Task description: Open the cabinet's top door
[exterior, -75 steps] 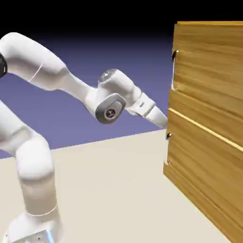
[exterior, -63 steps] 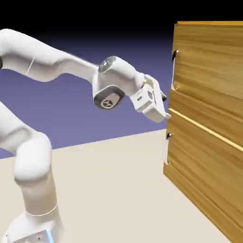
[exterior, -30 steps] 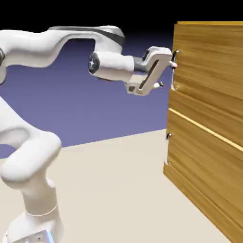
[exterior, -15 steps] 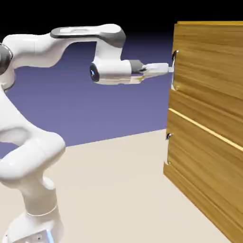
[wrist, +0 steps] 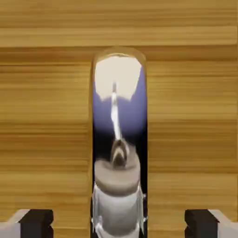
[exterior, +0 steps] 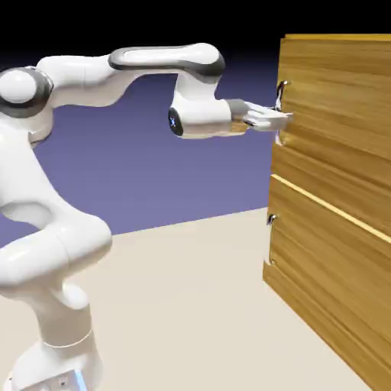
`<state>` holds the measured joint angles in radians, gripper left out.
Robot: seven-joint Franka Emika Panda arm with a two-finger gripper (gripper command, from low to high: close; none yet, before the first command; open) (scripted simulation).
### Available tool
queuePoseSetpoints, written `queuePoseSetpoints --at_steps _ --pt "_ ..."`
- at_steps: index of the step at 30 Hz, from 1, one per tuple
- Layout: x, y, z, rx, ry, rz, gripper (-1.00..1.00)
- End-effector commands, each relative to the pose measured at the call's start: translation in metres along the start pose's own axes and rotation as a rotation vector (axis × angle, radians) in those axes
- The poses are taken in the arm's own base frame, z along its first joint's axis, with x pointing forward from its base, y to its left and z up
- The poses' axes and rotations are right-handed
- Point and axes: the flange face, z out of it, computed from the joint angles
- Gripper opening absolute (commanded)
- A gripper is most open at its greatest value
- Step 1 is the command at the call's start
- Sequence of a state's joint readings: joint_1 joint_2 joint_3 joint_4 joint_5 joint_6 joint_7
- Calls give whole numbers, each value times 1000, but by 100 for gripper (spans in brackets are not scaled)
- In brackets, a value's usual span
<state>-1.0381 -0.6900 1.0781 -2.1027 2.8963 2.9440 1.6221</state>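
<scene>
Silver handle (wrist: 120, 111) of the top door (wrist: 190, 107), upright between the jaws, which stand apart. Gripper (wrist: 119, 224): closer to the door than before.

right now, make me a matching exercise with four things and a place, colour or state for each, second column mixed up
Things
1 slim silver upper handle
2 small metal lower handle
3 flat ground surface
4 wood-grain top door

Place, colour or state
a cream
b closed
c between the two finger tips of the gripper in the hand view
d below the bright yellow strip across the cabinet

Pairs
1-c, 2-d, 3-a, 4-b
</scene>
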Motion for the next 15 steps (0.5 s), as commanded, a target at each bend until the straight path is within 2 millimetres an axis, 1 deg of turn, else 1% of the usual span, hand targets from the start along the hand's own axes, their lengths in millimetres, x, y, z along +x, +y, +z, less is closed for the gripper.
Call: queuePoseSetpoints --at_steps 1,8,15 --pt "-1 -1 -4 -8 7 0 -100" --pt "-8 -9 -33 -53 53 0 -100" --pt "-22 -23 -75 -122 122 0 -100"
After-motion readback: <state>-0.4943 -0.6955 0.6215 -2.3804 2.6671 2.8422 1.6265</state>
